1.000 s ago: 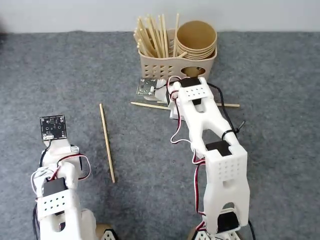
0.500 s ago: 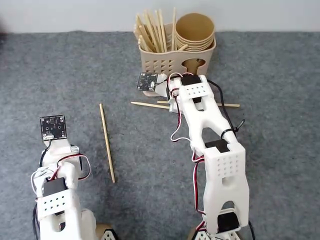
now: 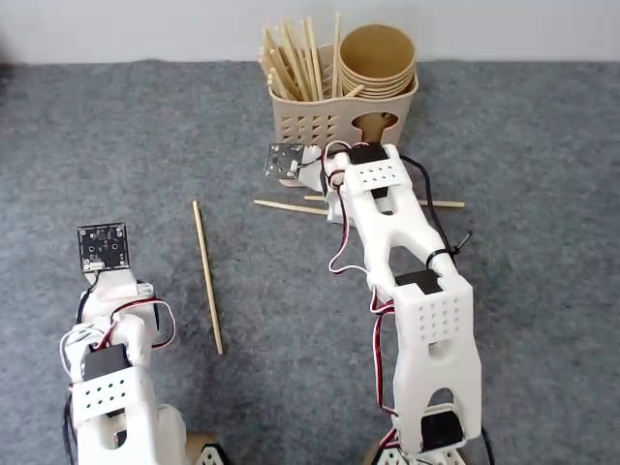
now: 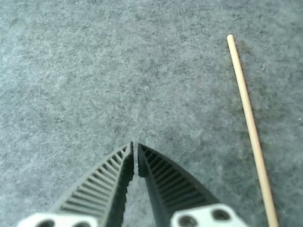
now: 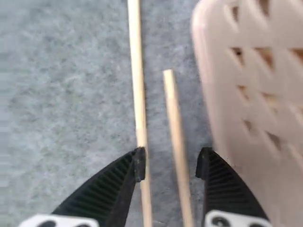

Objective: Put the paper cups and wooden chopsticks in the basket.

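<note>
In the high view, the basket is seen at the far middle of the table. The paper cups are stacked in its right part, and a bundle of chopsticks stands in its left part. The right arm is stretched up to the basket's near wall. A pair of chopsticks lies crosswise beneath its wrist. A lone chopstick lies further left, well apart from the basket. The left arm is folded at the near left.

In the left wrist view, the left gripper is seen above bare table, its jaws closed tip to tip. The lone chopstick lies apart from it.

In the right wrist view, the jaws of the right gripper are held open, low over the pair of chopsticks. One stick is at the tip of one jaw and the other lies in the gap. The basket is just beside.
</note>
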Controlling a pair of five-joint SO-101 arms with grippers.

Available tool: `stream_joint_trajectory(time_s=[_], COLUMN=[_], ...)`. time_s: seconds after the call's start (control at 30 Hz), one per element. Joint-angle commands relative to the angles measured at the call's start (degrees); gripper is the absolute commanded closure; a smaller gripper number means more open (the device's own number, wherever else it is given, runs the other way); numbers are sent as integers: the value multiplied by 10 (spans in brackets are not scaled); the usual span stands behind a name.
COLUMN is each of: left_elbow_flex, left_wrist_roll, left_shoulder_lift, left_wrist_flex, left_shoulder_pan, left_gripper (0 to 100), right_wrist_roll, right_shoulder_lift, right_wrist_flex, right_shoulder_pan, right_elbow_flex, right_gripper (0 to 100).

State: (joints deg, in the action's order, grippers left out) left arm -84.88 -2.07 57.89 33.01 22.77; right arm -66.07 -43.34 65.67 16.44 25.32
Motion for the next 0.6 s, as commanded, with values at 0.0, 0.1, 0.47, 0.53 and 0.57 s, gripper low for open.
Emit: stream_joint_trajectory(time_s=[0.0, 0.1, 0.47, 0.53, 0.57], left_elbow_flex=[5, 5, 5, 5, 5], left_wrist_roll=[-7, -7, -7, -7, -7], left_shoulder_lift=[11, 11, 11, 11, 11], left_wrist_flex=[-13, -13, -13, -13, -13], left_shoulder_pan=[-4, -4, -4, -4, -4], left_gripper=[985, 985, 985, 985, 985], right_wrist_roll=[-4, -4, -2, -2, -2], right_shoulder_lift=[4, 15, 95, 92, 87], right_wrist_flex=[35, 71, 184, 163, 150], right_shoulder_pan=[8, 20, 61, 59, 58], right_elbow_flex=[11, 11, 11, 11, 11], right_gripper=[793, 794, 794, 794, 794])
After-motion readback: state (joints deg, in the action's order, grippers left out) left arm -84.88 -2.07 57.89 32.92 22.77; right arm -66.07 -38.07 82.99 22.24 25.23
